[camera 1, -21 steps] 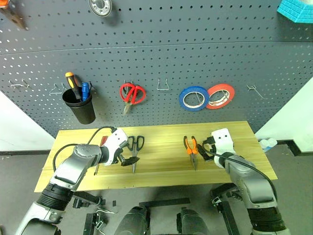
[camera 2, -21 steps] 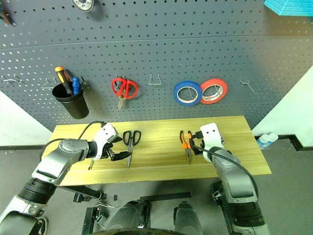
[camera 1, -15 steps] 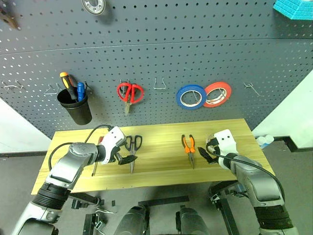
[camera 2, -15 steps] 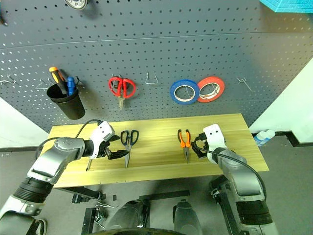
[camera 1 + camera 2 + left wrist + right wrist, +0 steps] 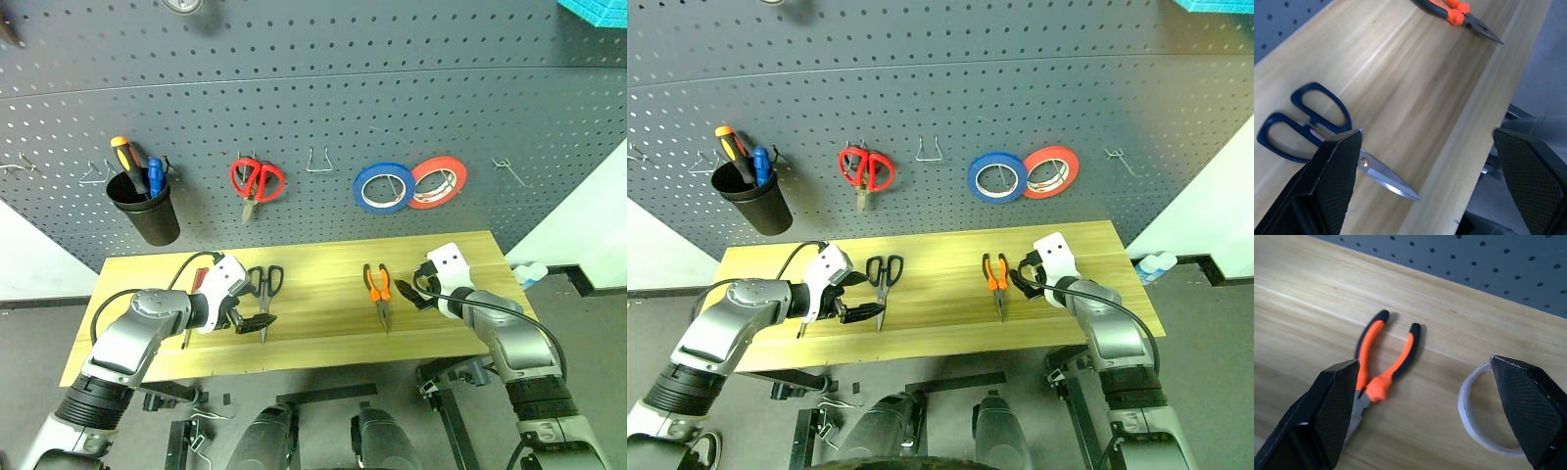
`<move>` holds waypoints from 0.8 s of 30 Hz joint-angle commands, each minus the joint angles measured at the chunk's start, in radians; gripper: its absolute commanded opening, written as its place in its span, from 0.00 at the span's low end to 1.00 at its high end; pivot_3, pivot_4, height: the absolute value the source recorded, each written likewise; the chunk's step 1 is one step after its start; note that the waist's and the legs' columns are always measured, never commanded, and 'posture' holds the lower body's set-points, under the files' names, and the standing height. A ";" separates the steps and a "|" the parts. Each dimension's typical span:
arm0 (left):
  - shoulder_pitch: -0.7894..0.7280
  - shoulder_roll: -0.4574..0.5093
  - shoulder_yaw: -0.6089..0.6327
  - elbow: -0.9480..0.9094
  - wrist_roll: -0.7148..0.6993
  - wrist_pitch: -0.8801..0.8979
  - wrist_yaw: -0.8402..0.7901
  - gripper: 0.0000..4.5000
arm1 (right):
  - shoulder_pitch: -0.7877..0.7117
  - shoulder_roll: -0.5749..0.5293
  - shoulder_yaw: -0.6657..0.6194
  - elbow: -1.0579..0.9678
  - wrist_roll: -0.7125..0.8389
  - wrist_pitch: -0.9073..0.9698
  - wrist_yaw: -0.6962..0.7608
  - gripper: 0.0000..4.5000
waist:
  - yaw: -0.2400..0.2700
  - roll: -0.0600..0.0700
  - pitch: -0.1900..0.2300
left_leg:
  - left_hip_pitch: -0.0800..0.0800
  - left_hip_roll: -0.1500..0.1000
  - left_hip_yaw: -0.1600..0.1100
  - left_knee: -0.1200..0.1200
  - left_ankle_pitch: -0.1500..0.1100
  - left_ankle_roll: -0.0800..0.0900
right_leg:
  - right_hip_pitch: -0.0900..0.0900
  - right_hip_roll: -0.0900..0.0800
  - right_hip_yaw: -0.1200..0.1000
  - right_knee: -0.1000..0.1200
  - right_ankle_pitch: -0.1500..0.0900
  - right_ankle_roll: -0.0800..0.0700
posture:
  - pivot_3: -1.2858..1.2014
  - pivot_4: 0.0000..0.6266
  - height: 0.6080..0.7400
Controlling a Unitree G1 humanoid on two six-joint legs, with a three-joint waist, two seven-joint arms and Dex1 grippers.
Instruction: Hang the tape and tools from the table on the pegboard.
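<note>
Over the table (image 5: pixel 323 338), both claws (image 5: pixel 1430 396) gape.

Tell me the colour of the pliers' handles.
Orange with black tips, on the pliers; clearest in the right wrist view.

Table (image 5: pixel 323 333) of pale, matt, grained wood; pliers (image 5: pixel 1382 374) with smooth orange-and-black plastic grips; scissors (image 5: pixel 1327 137) with bright polished metal blades; tape (image 5: pixel 1474 416) whitish, translucent; pegboard (image 5: pixel 392 108) matt grey perforated metal; fingertips (image 5: pixel 1332 406) finely textured black.
</note>
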 commanded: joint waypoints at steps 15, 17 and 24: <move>0.036 0.041 0.052 -0.149 -0.077 0.093 0.013 0.98 | -0.103 -0.009 0.004 0.246 -0.088 -0.063 -0.035 1.00 | -0.005 -0.002 0.060 | -0.002 0.000 0.000 0.000 0.000 0.000 | -0.002 0.000 0.000 0.001 0.000 0.000 | 0.53 0.44 1.00; 0.051 0.045 0.056 -0.166 -0.085 0.103 0.018 0.98 | -0.111 -0.008 0.006 0.262 -0.093 -0.071 -0.033 1.00 | -0.006 -0.002 0.066 | -0.002 0.000 0.000 0.000 0.000 0.000 | -0.002 0.000 0.000 0.001 0.000 0.000 | 0.53 0.44 1.00; 0.108 0.059 0.085 -0.235 -0.117 0.142 0.043 0.98 | -0.153 -0.011 0.015 0.347 -0.104 -0.117 -0.014 1.00 | -0.005 -0.005 0.079 | -0.003 0.000 0.001 0.000 0.000 0.000 | -0.003 -0.001 0.000 0.001 0.000 0.000 | 0.54 0.47 1.00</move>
